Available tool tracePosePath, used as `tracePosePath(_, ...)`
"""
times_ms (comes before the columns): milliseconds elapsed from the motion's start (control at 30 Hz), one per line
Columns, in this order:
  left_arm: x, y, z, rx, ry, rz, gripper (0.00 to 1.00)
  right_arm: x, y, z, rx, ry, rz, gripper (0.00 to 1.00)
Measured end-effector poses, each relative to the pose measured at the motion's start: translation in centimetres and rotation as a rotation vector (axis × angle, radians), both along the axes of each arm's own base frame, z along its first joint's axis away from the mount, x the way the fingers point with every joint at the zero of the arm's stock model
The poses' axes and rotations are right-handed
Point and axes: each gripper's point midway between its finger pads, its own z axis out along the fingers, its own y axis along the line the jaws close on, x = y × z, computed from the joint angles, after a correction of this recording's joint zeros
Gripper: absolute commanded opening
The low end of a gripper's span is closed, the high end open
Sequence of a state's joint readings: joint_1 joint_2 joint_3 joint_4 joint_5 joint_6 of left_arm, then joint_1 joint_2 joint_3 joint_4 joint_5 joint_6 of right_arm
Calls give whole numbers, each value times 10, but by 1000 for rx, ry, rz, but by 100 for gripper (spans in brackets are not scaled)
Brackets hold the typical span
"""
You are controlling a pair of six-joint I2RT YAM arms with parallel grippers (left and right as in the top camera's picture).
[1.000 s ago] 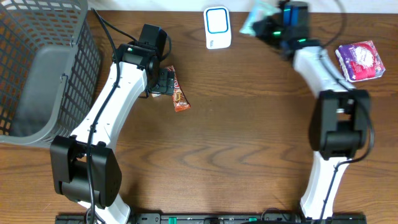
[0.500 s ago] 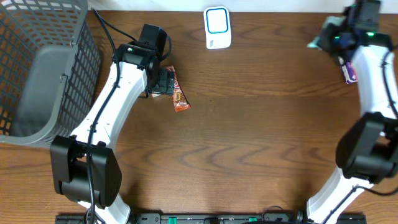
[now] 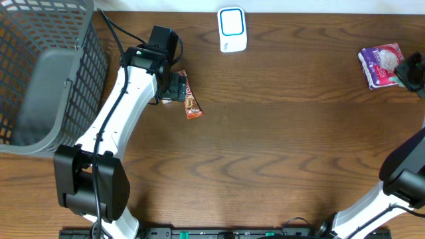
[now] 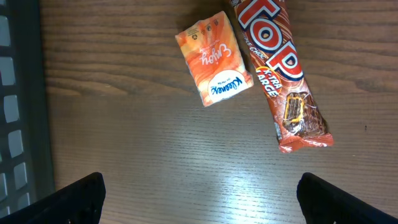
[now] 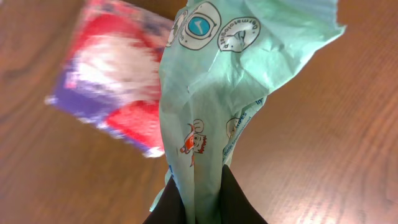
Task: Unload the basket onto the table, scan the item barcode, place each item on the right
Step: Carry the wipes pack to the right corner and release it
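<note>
My right gripper point(image 5: 197, 180) is shut on a pale green printed packet point(image 5: 217, 87), pinching its lower end between dark fingers. Overhead, that gripper point(image 3: 412, 70) sits at the table's far right edge, beside a purple and pink pack point(image 3: 380, 65); the green packet is not clear there. A white scanner with a blue-rimmed face point(image 3: 232, 29) lies at the back middle, far from it. My left gripper point(image 4: 202, 202) hangs open over bare wood, just short of an orange tissue pack point(image 4: 214, 61) and a brown chocolate bar point(image 4: 280, 74).
A grey mesh basket point(image 3: 40, 73) fills the left end of the table, and its edge point(image 4: 18, 124) shows left of my left gripper. The purple and pink pack point(image 5: 118, 93) lies blurred under the held green packet.
My right arm has swung from beside the scanner to the far right edge, carrying the green packet. The left arm has not moved.
</note>
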State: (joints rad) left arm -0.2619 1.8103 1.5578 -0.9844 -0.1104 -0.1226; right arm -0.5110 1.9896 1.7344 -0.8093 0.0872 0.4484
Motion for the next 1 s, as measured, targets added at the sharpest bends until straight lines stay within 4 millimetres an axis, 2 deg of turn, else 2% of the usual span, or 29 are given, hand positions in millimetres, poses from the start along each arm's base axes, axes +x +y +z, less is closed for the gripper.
tracePosePath(133,0,0,0,0,0,0,98,-11,-12,-22,7,6,-38,1)
tracePosePath(433,0,0,0,0,0,0,98,-18,-10,-66,15,-14,-69,6)
tracePosePath(500,0,0,0,0,0,0,98,-16,-9,-73,15,-35,-70,19)
tracePosePath(533,0,0,0,0,0,0,98,-16,-8,-77,19,-42,-68,20)
tracePosePath(667,0,0,0,0,0,0,98,-8,-3,-78,46,-85,-49,24)
tracePosePath(767,0,0,0,0,0,0,98,3,5,-75,87,-138,-13,34)
tracePosePath(1000,0,0,0,0,0,0,98,17,27,-70,200,-210,65,32)
